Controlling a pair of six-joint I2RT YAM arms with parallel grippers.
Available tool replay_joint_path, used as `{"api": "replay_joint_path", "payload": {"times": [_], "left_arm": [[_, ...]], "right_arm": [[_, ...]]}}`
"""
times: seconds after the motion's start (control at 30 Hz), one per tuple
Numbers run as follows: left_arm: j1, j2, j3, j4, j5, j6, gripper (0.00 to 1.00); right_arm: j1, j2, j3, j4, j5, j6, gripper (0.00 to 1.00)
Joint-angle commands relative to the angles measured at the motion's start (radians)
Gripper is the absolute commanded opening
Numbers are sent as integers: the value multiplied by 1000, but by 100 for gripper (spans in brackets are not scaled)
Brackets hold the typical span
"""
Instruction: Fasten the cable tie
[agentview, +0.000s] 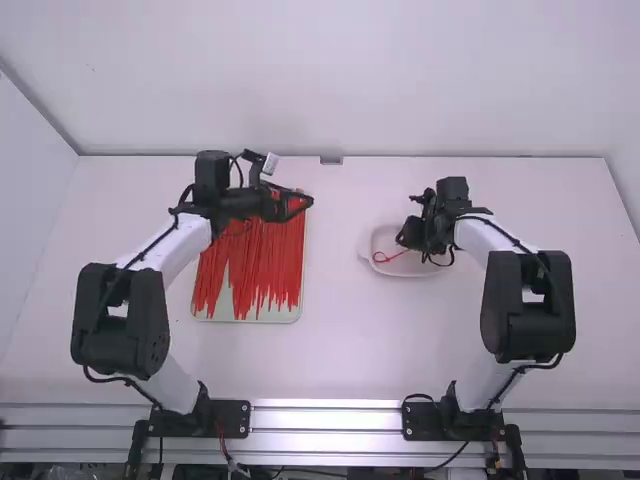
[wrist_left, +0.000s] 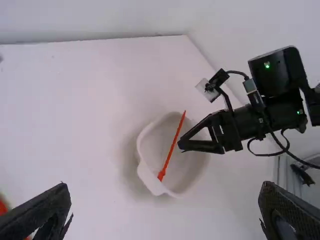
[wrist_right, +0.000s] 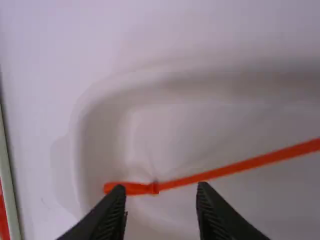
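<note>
Just one red cable tie (wrist_left: 170, 148) in the white bowl (wrist_left: 142, 146); left tool (wrist_left: 165, 212) and right tool (wrist_right: 160, 189) open, empty.

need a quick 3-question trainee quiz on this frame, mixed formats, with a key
1. True or false: the right pincer is shut on the cable tie lying in the white dish.
2. Multiple choice: the left pincer is above A) the white dish, B) the tray of red ties, C) the table's near edge.
3. Short answer: how many cable ties lie in the white dish?

Key: 1 false, its fingers are apart, at the tie's head end. 2 B. 3 one.
</note>
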Motion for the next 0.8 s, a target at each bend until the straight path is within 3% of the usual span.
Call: {"api": "replay_joint_path", "payload": {"times": [0.0,0.03,0.47,0.77], "left_arm": [[37,-48,34,-36,45,3,99],[39,-49,35,-40,45,3,99],[45,-168,61,-245,-17,8,99],[53,-201,51,-266,-21,15,98]], "right_arm": [[0,-63,-6,-28,-10,7,92],[0,-66,-6,-31,-10,7,99],[1,-356,-6,-241,2,26,99],[-9,-455,-17,-291,12,12,98]]}}
